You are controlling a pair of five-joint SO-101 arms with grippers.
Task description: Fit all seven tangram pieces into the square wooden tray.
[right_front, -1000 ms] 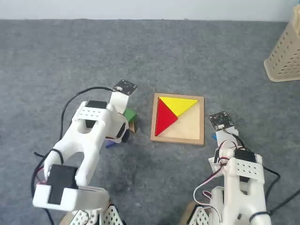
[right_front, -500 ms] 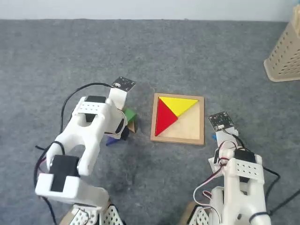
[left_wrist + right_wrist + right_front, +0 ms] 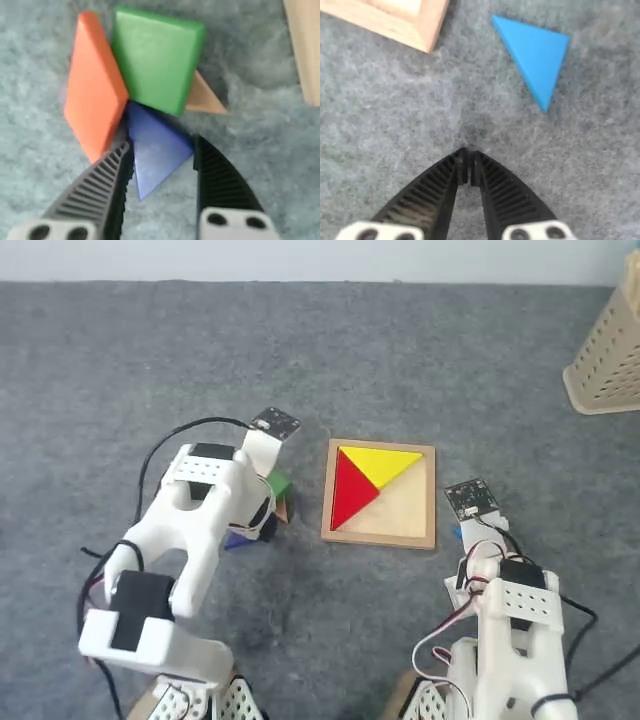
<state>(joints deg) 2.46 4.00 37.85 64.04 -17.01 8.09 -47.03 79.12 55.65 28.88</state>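
Note:
The square wooden tray [image 3: 429, 496] holds a yellow triangle [image 3: 382, 462] and a red triangle [image 3: 350, 492]. Left of the tray lies a cluster: an orange parallelogram [image 3: 92, 90], a green square [image 3: 155, 60], a tan triangle [image 3: 205, 99] and a dark blue triangle [image 3: 157, 150]. My left gripper [image 3: 161, 148] is open low over the cluster, a finger on each side of the dark blue triangle. A light blue triangle [image 3: 535, 50] lies on the carpet off the tray's corner [image 3: 395, 17]. My right gripper [image 3: 469, 156] is shut and empty, short of that triangle.
Grey carpet covers the table. A beige perforated container [image 3: 610, 350] stands at the far right. The left arm [image 3: 190, 530] covers most of the cluster from above, with only the green square [image 3: 278, 485], a tan corner [image 3: 282, 509] and a bit of the dark blue triangle peeking out.
The left arm has shifted slightly over the cluster, its wrist turning a little toward the tray. The right arm and the tray pieces have not moved.

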